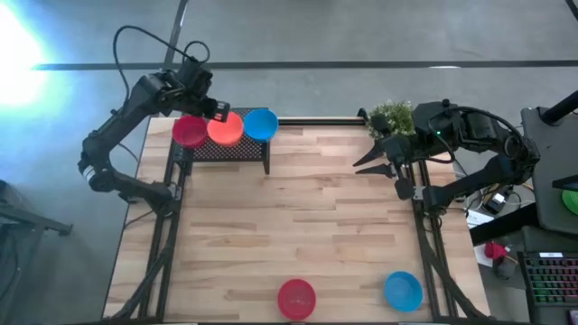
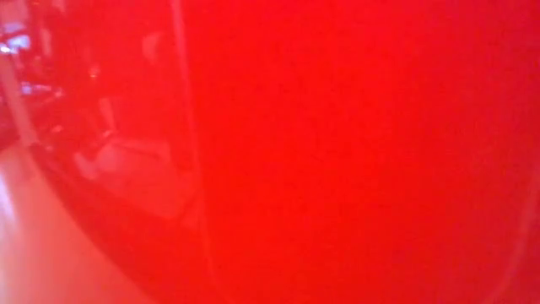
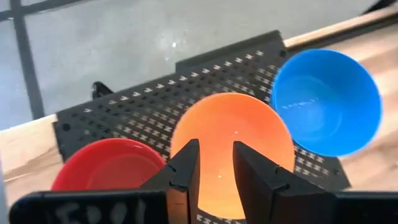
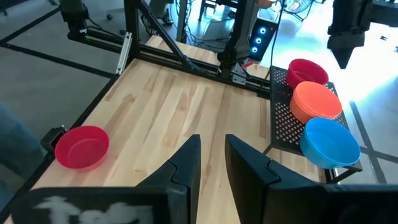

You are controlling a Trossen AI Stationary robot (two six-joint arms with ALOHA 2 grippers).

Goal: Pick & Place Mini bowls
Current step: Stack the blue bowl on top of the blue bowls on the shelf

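Three mini bowls sit in a row on a black perforated rack [image 1: 237,149] at the table's far left: red [image 1: 189,132], orange [image 1: 225,128] and blue [image 1: 260,124]. Another red bowl [image 1: 296,298] and another blue bowl [image 1: 403,291] rest on the wood at the near edge. My left gripper [image 1: 219,111] hovers just above the orange bowl [image 3: 230,134]. It is open by a narrow gap [image 3: 216,158] and holds nothing. My right gripper [image 1: 366,162] waits over the table's far right, also open by a narrow gap [image 4: 212,155]. The low view is filled by the near red bowl [image 2: 337,152].
A small green potted plant [image 1: 391,117] stands at the far right corner, beside my right arm. The rack [image 4: 283,121] takes up the far left corner. Bare wood [image 1: 298,226] lies between the rack and the two near bowls. Off the right edge are a keyboard and clutter [image 1: 542,271].
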